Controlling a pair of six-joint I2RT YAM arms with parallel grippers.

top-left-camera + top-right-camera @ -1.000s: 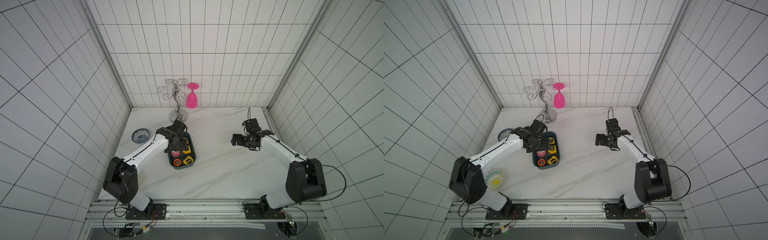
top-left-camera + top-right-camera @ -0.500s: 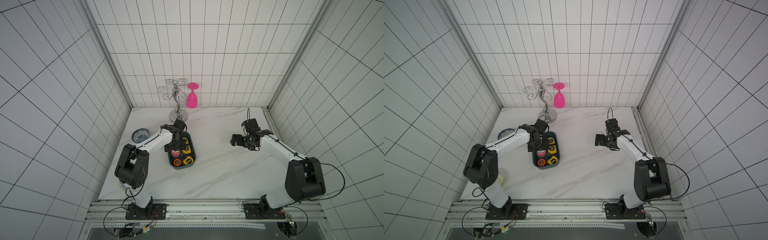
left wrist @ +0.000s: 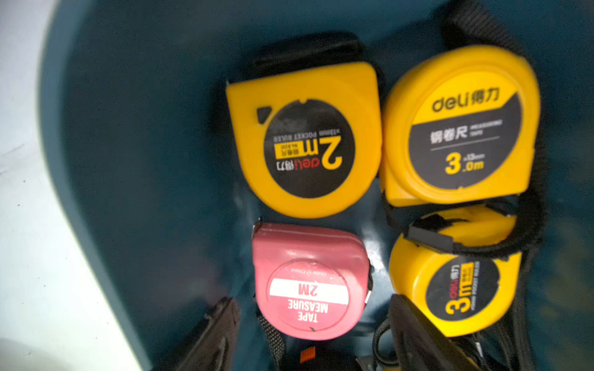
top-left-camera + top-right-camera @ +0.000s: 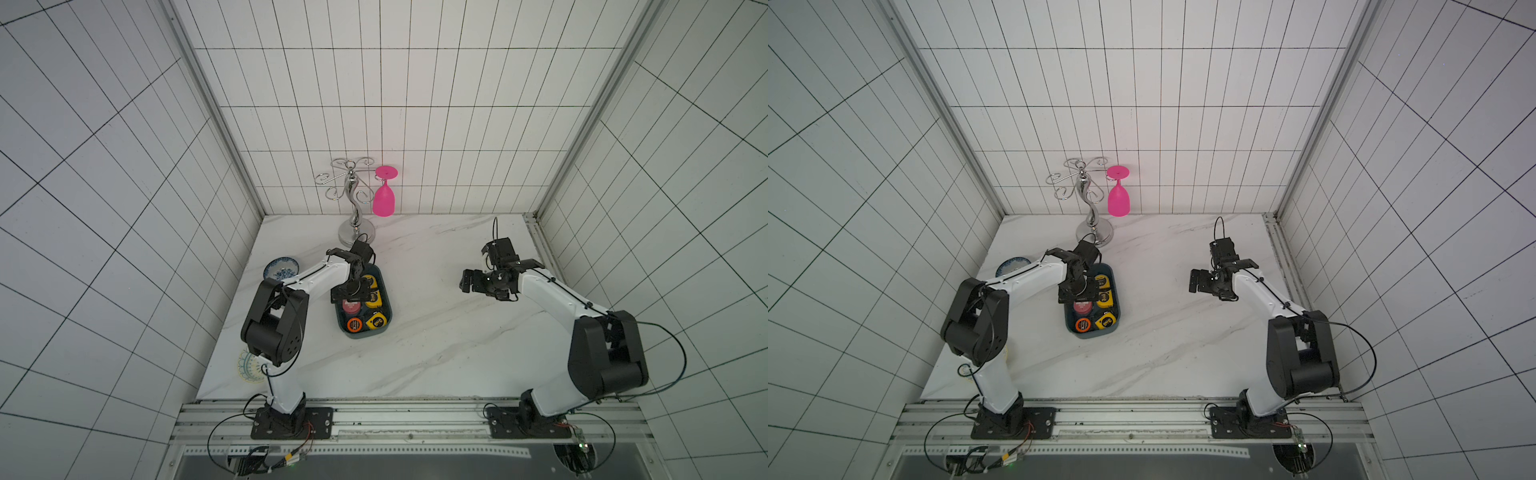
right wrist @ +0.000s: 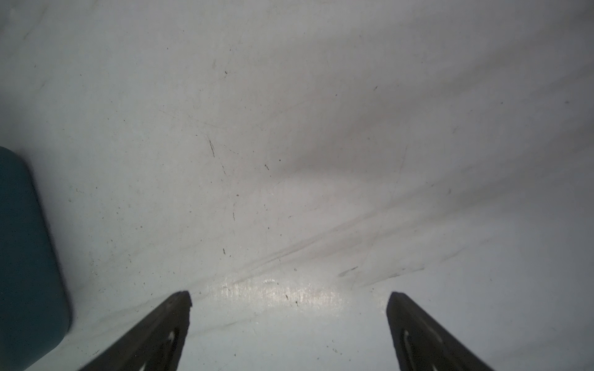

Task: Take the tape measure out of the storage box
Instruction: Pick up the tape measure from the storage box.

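1. Drawn in toward the storage box (image 4: 390,309) since a second ago: the left arm's elbow, with the left claw (image 3: 311,306) kept over the box's contents. No visible change on the right arm.
2. Pictured in the left wrist view: left claw parted, one finger on each side of the pink 2M tape measure (image 3: 308,282), a sliver of teal box floor visible at each flank. No grip yet, by the look of it.
3. Packed close beside the pink one, all lying flat on the box floor: a yellow 2 m tape measure (image 3: 308,141), a yellow 3.0 m tape measure (image 3: 463,128) and a yellow 3 m pocket ruler (image 3: 456,282). Also in the box, at its near end in both top views: an orange-faced tape measure (image 4: 354,324).
4. Spread wide and empty: the right claw (image 5: 289,298), hovering over bare marble tabletop (image 5: 289,144), well apart from the box.
5. Done so far, judging from the layout: approach and alignment only. No tape measure yet out on the tabletop.
6. Left to do, likely: closing on the pink case, lifting it clear of the box wall and the neighbours' black wrist straps, then setting it down outside.
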